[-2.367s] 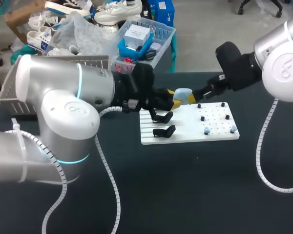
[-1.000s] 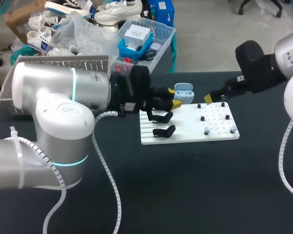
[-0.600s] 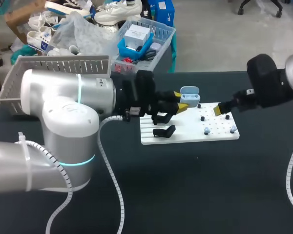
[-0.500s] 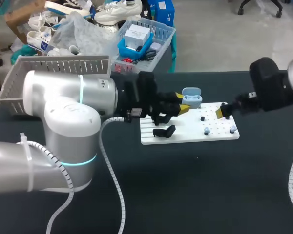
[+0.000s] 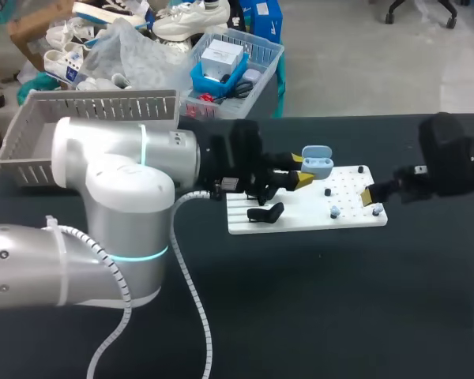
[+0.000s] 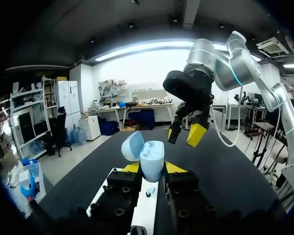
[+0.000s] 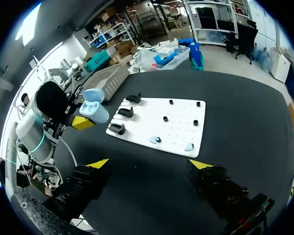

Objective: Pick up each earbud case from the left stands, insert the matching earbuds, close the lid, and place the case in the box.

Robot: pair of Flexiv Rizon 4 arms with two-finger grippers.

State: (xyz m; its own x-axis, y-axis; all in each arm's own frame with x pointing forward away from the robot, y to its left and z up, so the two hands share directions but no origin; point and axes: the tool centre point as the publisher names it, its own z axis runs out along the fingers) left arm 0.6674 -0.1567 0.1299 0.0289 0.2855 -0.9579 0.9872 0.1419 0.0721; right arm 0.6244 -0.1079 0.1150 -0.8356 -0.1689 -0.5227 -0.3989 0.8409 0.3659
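The earbud case (image 5: 317, 162) is pale blue, its lid swung open, and it is up in the air off the white board (image 5: 300, 215), near the end that carries the black stands (image 5: 265, 212). Your left gripper (image 5: 302, 170) has it: in the left wrist view both yellow fingers (image 6: 173, 167) press against the lower body of the case (image 6: 150, 157) from either side, closed only as far as its width, with the lid hanging off to one side. From the right wrist view you can see the case (image 7: 94, 110) just off that stand end of the board (image 7: 179, 117), with three stands (image 7: 126, 112) lined up along it. Your right gripper (image 5: 369, 195) sits off the opposite end of the board, close to the corner where two pale earbuds (image 5: 333, 212) rest among the black pegs (image 5: 327, 191). Its own view shows its fingers (image 7: 99, 164) spread wide apart with nothing between them, and the earbuds (image 7: 156, 140) lie ahead of it on the board. A grey basket (image 5: 95, 103) stands well beyond the board's stand end.
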